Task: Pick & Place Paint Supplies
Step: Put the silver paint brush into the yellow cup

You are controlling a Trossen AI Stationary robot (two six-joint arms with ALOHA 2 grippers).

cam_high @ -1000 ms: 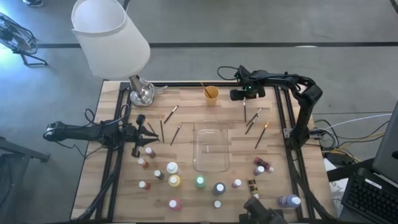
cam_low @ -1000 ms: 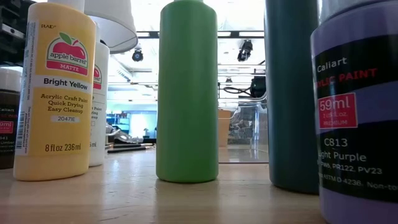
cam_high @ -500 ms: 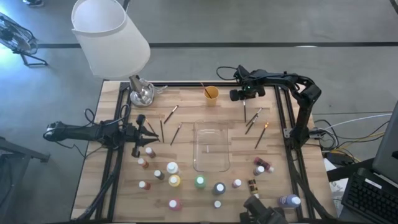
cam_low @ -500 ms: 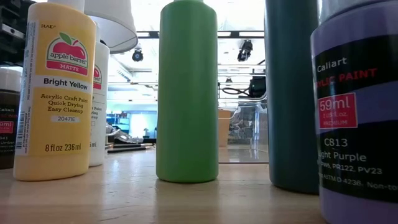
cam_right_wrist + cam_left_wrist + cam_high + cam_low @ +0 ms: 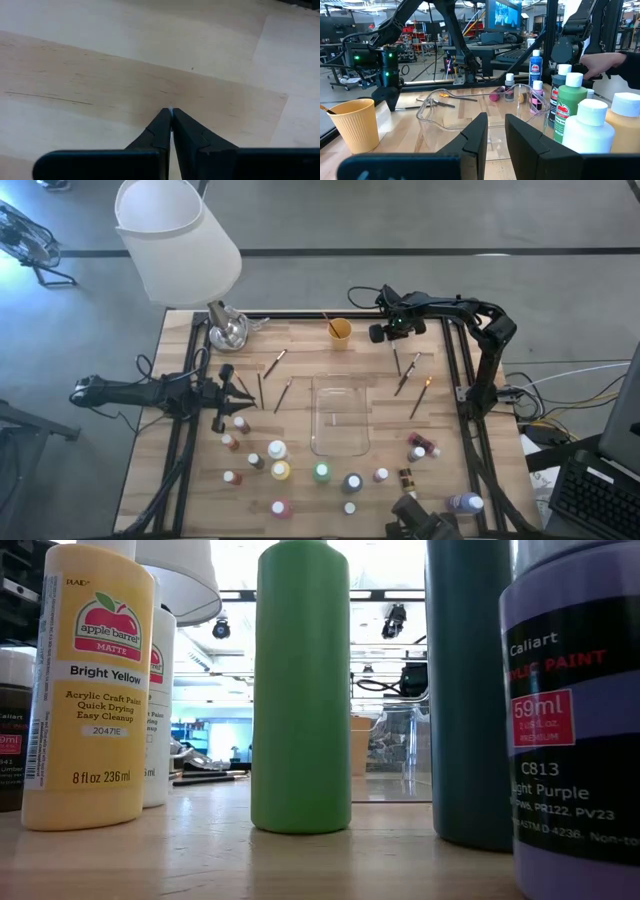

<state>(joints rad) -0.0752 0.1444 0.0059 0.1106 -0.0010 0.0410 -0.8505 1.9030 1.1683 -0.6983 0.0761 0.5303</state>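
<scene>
**A:** Where are the supplies?

**B:** All out on the table [image 5: 300, 345]. A cluster of brushes [image 5: 405, 375] lies to the right of the clear tray [image 5: 340, 383], a few more lie to its left, and the paint bottles [image 5: 278, 470] stand in an arc around its near end. I can't see any of them in the tray.

**A:** And the right gripper [image 5: 171, 114]?

**B:** It's down near the top of the right cluster, beside the orange cup [image 5: 340, 330]. The jaws are pressed together, with a thin pale sliver at the tips. I can't tell whether that is a brush.

**A:** So what's the risk?

**B:** It may have closed on nothing, or caught only a brush's very end. With a pinch that slight, the brush could pivot or slip out during the lift. The brushes beside it lie close together, so one could get dragged along too.

**A:** And the left?

**B:** The left gripper [image 5: 495, 120] waits at the table's left side, its fingers slightly apart and empty. The bottles stand close by, so a careless reach could topple one.
</scene>
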